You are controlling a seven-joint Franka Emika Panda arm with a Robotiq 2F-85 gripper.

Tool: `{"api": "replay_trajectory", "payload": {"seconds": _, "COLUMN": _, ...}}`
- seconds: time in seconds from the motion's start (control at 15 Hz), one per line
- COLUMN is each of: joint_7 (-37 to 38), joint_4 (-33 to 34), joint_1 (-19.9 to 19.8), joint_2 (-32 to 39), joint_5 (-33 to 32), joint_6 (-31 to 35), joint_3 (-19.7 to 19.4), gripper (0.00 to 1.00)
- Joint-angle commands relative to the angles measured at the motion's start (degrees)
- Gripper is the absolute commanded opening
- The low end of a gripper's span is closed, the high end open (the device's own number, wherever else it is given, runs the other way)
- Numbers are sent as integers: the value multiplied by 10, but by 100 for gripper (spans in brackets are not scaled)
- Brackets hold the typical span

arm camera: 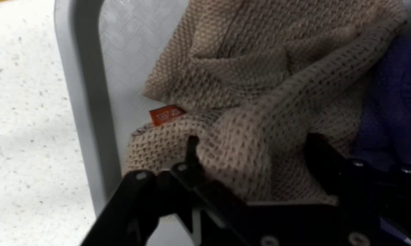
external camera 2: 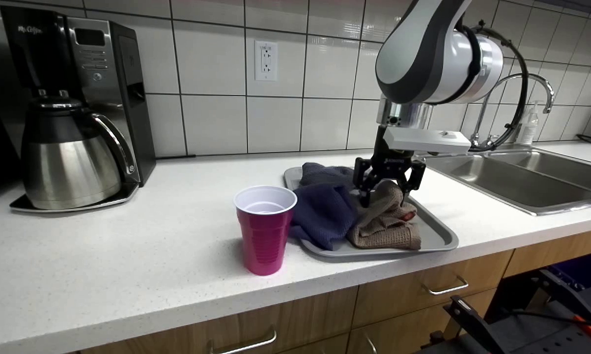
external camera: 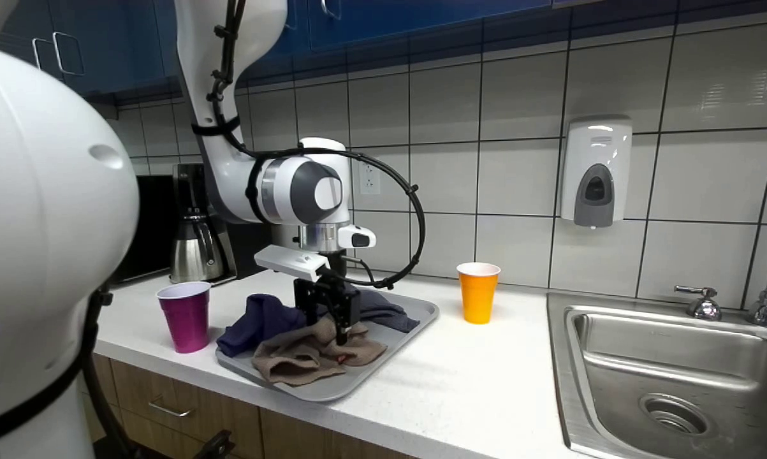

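My gripper [external camera: 327,328] points down over a grey tray [external camera: 393,341] on the white counter. In an exterior view its two black fingers [external camera 2: 384,200] stand apart on either side of a raised fold of a brown towel [external camera 2: 386,233]. In the wrist view the gripper [arm camera: 251,140] is open, with the brown towel [arm camera: 246,78] bulging up between the fingers. The left fingertip touches or nearly touches the fold; a gap shows at the right one. An orange tag [arm camera: 166,114] sticks out of the towel. A dark blue towel [external camera 2: 324,214] and a grey-blue towel [external camera 2: 327,173] lie beside it.
A magenta cup [external camera 2: 263,241] stands beside the tray near the counter's front edge. An orange cup [external camera: 477,296] stands towards the tiled wall. A coffee maker with a steel carafe [external camera 2: 74,167] and a steel sink [external camera: 562,370] are on opposite sides of the tray.
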Motion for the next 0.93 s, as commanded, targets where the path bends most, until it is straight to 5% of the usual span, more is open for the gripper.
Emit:
{"api": "replay_trajectory", "payload": {"seconds": 0.0, "joint_7": 4, "joint_4": 4, "joint_1": -3, "joint_2": -5, "joint_5": 11, "joint_6": -11, "joint_3": 1, "gripper": 49}}
{"api": "replay_trajectory", "payload": {"seconds": 0.4, "joint_7": 5, "joint_4": -3, "joint_1": -6, "joint_2": -21, "joint_5": 5, "joint_6": -15, "joint_3": -6, "gripper": 3}}
{"api": "replay_trajectory", "payload": {"seconds": 0.87, "joint_7": -2, "joint_4": -19, "joint_1": -10, "joint_2": -87, "joint_5": -7, "joint_6": -17, "joint_3": -14, "gripper": 1}}
